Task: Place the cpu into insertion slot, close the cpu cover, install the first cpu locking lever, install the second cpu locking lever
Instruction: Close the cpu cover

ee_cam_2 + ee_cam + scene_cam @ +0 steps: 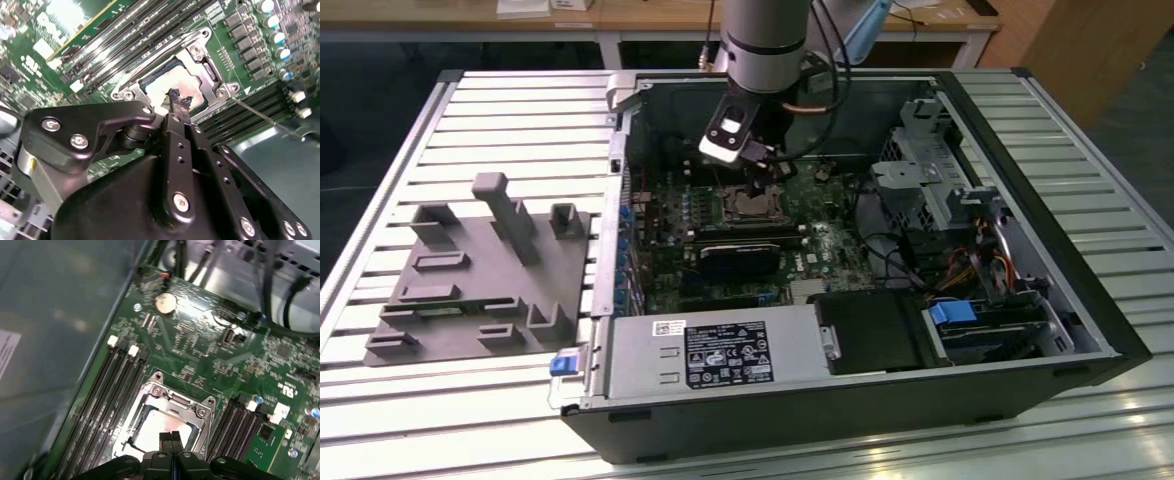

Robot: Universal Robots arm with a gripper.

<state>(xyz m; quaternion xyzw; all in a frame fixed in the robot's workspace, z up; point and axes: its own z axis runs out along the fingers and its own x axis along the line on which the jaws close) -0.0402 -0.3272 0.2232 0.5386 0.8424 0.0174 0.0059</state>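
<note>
One gripper [171, 439], its two fingers [176, 107] pressed together, nothing between them. Tips sit over the middle of the cpu; cannot tell if they touch it. One cpu [156, 429] lies in the one insertion slot [728, 204], upper middle of the exterior view. One cpu cover [172, 401] lies flat around it. One thin lever rod [257, 114] sticks out from a socket corner. Two banks of memory slots [107, 395] flank the socket. One grey fixture [480, 275] sits at the exterior view's left.
</note>
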